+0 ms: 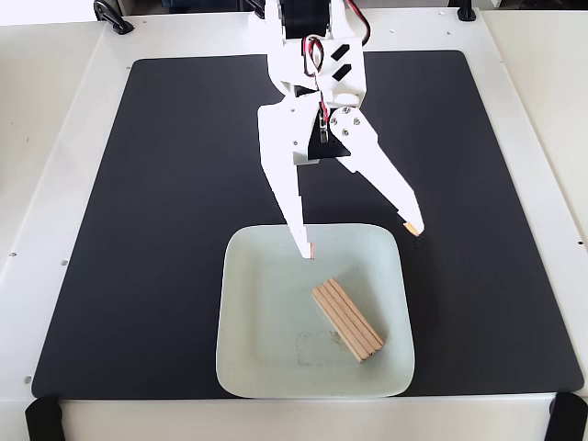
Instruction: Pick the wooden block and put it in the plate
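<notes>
Fixed view, grooved tan wooden block (347,321) lying diagonally in plate (246,312)

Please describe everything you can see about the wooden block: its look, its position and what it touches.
The wooden block is a small flat bar of light tan wood with parallel grooves along its length. It lies flat inside the plate, in the right half, turned diagonally from upper left to lower right in the fixed view. Only the plate touches it. The gripper is open above the plate's far edge, apart from the block.
</notes>
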